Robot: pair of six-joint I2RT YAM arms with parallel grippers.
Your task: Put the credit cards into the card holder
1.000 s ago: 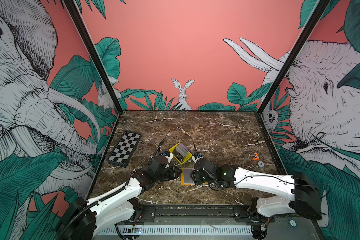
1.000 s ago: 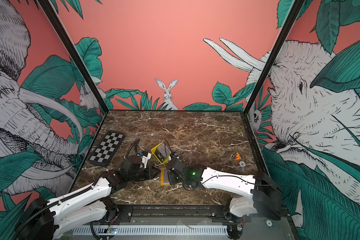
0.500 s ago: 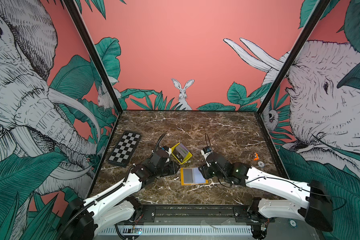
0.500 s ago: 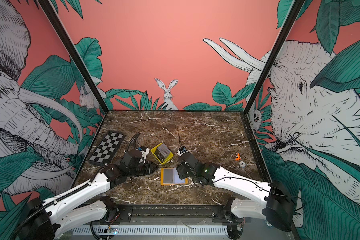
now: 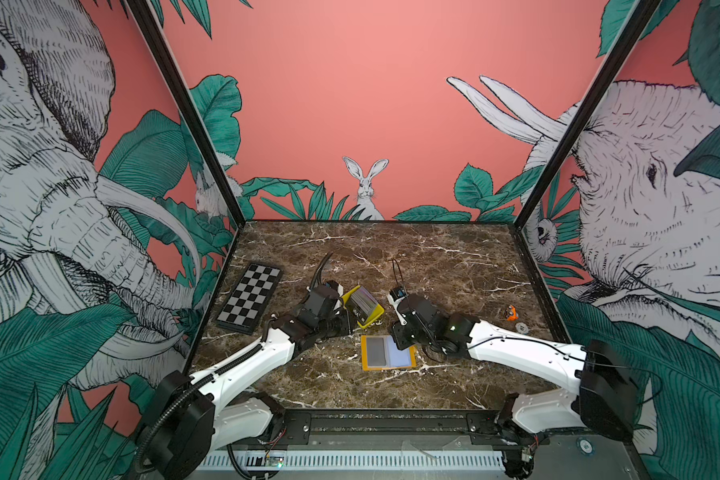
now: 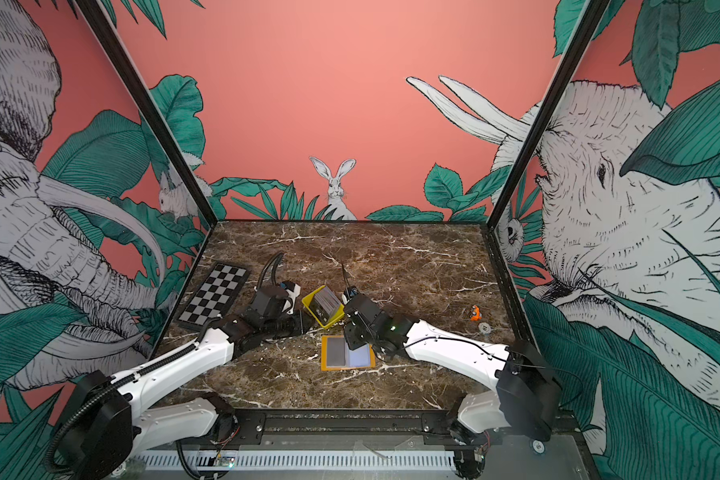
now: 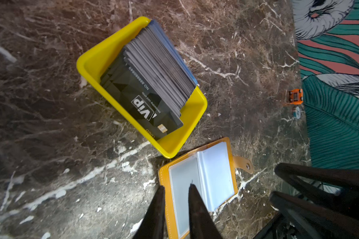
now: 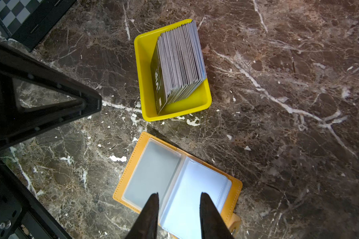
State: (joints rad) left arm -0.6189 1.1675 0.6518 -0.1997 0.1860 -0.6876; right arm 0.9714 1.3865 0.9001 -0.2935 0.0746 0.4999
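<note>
Now, left gripper (image 7: 176, 186) and right gripper (image 8: 179, 194), parted, empty, near the orange-yellow leather card holder (image 8: 153, 167) toward the front edge of the surface (image 5: 433, 257); black VIP credit cards (image 8: 180, 62) stacked just behind it: pinch one only.

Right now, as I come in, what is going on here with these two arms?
The card holder lies open on the marble table, with its clear sleeves facing up. The credit cards stand as a stack in a yellow tray just behind it. The left gripper is above the table just left of the holder, and the right gripper is over its sleeves. Both have their jaws apart, and neither holds a card.
</note>
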